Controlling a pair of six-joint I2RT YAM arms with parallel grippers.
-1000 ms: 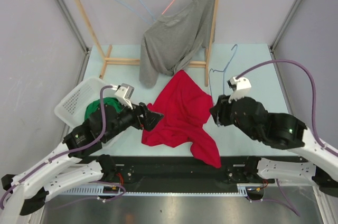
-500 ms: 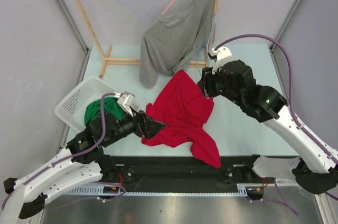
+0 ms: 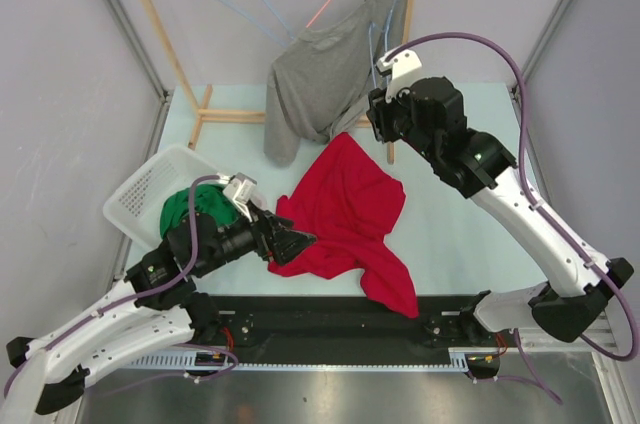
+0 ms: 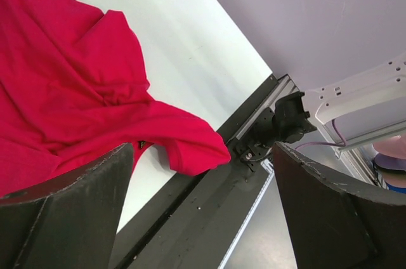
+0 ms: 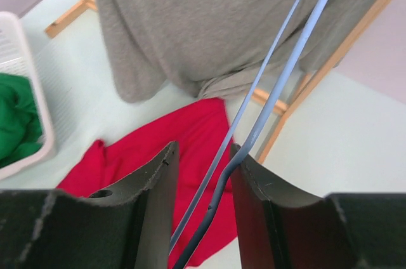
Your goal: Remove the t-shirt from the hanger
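Left gripper [image 3: 295,242]: wide open, grips nothing, hovers at the left edge of the crumpled red cotton t-shirt [image 3: 345,209], lying spread on the pale surface [image 3: 440,244] and already free of any hanger. Right gripper [image 5: 202,205]: closed partway on the thin blue wire hanger [image 5: 292,59]; has swung up from the right side of the surface toward the wooden rack [image 3: 235,116], close beside the hanging grey t-shirt [image 3: 325,74]. Seems to leave only putting back the empty hanger.
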